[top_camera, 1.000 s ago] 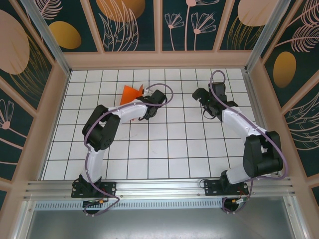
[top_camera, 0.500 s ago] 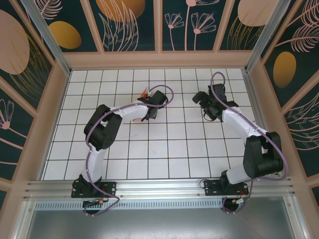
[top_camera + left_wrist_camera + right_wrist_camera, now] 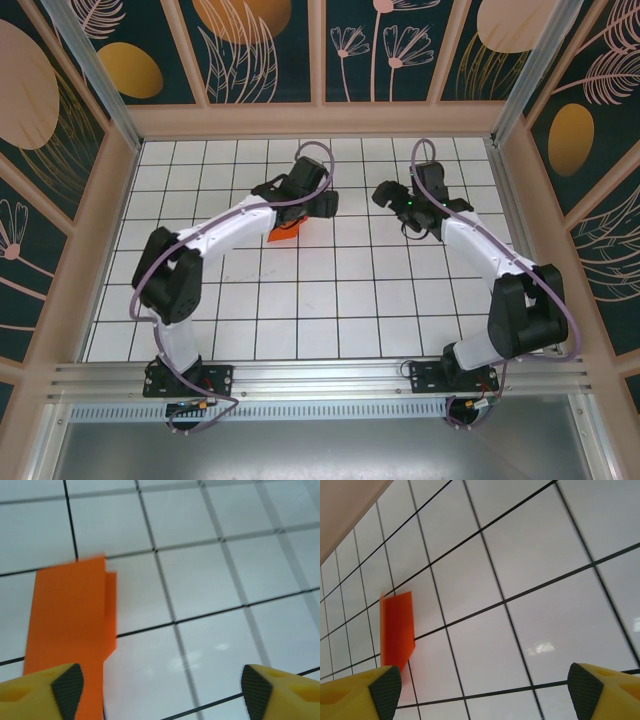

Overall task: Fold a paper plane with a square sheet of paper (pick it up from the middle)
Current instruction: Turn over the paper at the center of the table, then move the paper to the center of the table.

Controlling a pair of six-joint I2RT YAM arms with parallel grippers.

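My left pincer [image 3: 161, 690] gapes wide, empty, over the folded bright orange paper strip [image 3: 70, 615] on the white gridded table [image 3: 210, 610]. Right pincer [image 3: 484, 690] likewise wide, empty.

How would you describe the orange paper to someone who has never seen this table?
Look at the far half of the white tiled table. Beside the wrist of the left arm lies the orange paper, folded into a narrow strip. It is the sole bright orange thing on the white tiles.

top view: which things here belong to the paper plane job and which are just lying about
Job in hand: folded orange paper; left gripper and right gripper, both open.
Just there: white grid table; golden oval wall prints.
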